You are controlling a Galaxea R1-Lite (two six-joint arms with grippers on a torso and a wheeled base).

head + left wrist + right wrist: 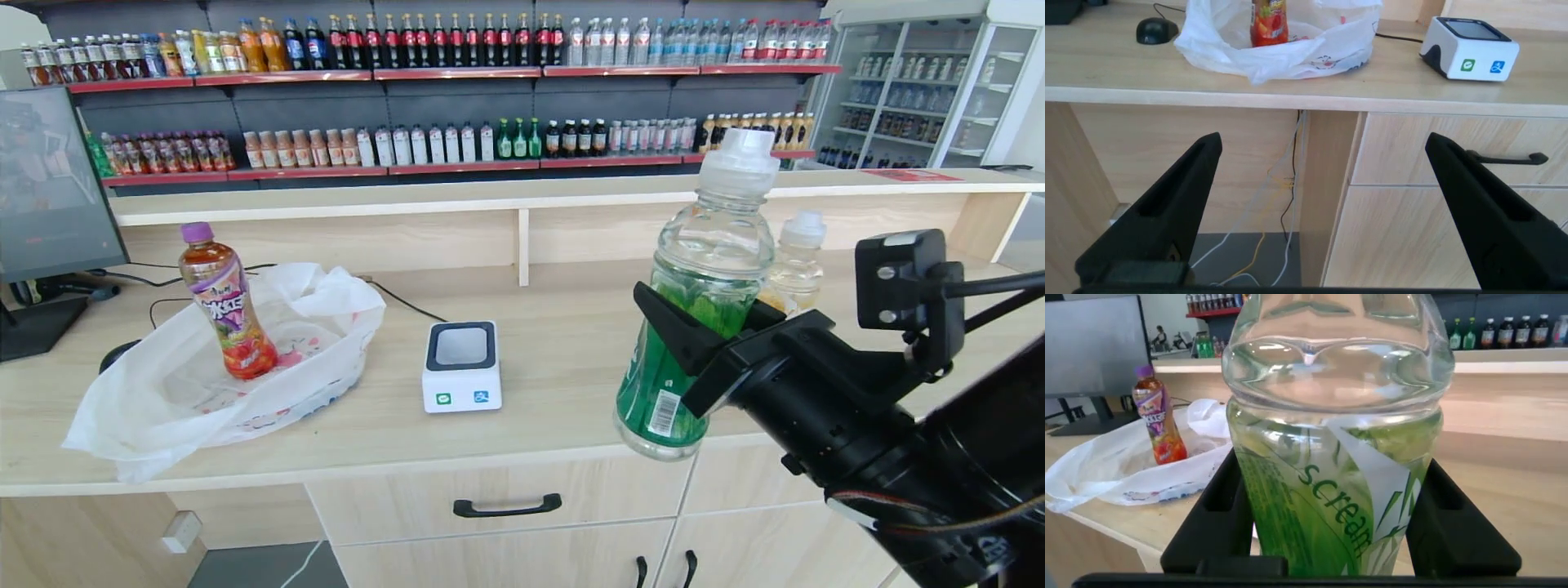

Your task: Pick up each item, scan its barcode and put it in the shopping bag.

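Head view: the right pincer (714, 331) is clenching the green-labelled bottle (694, 302), aloft right of the scanner (461, 365). Left wrist view: the left pincer (1323, 151) is hanging released. Right wrist view: the bottle is looking heavy and slick, so its labelled waist is likely serving best.

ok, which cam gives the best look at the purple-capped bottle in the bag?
Head view: the purple-capped bottle stands whole, cap to base, in the shopping bag. Left wrist view cuts off its top; right wrist view has it whole but farther off.
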